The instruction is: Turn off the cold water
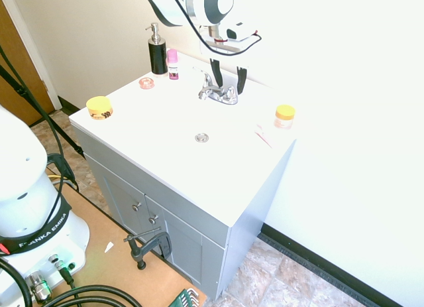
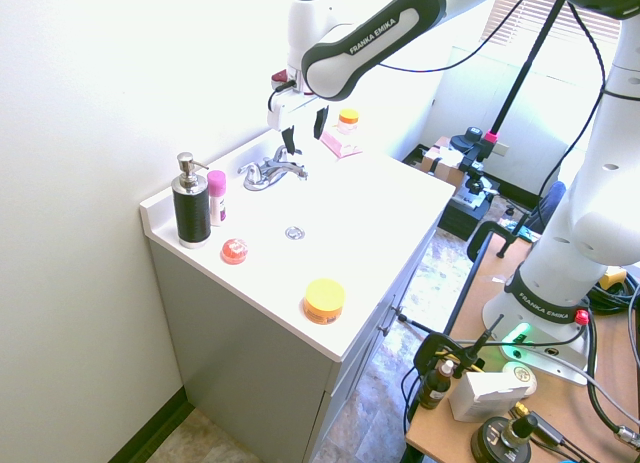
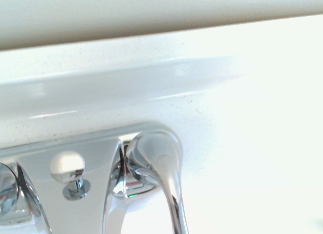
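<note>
The jaws are standing spread, holding nothing, as the gripper [image 1: 228,78] is hovering just above the faucet [image 1: 218,91] at the back of the white sink counter [image 1: 165,168]. This looks like the approach step; next it is needing to drop beside the nearer lever handle [image 3: 161,168] and push. The faucet is gleaming chrome, short-spouted, twin-levered

A small chrome faucet [image 1: 218,90] is mounted at the back of the white worktop [image 1: 165,141], close to the wall. A short curved spout and two lever handles are carried on its oval base plate. In the wrist view, one shiny lever handle [image 3: 164,178] and a white-knobbed pull rod [image 3: 68,166] are seen close up.
</note>
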